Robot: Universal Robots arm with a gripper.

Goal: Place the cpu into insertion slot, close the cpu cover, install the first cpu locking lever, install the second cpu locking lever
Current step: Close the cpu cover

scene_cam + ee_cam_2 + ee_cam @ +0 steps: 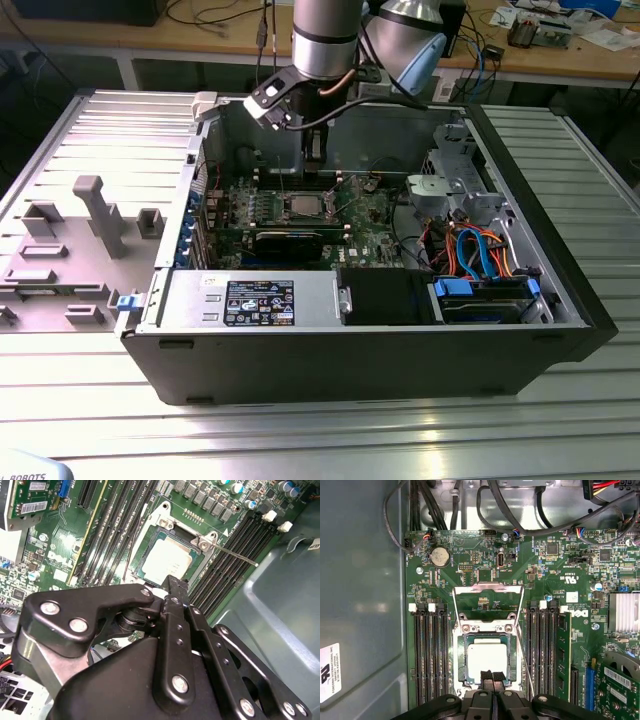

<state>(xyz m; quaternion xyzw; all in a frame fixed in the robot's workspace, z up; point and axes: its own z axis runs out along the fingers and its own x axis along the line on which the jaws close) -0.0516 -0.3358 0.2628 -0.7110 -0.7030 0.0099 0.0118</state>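
Gripper [492,676] pressed together at cpu [487,660] edge, cpu in insertion slot [461,666], cpu cover [488,586] open, white sticker [329,672] on case [365,580]

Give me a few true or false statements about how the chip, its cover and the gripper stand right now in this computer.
1. The chip lies in the socket. True.
2. The metal cover is closed over the chip. False: it is swung open, and the chip's top is bare.
3. The gripper is spread wide. False: its fingers are together, at the chip's edge.
4. The computer case lies on its side with its inside open to view. True.
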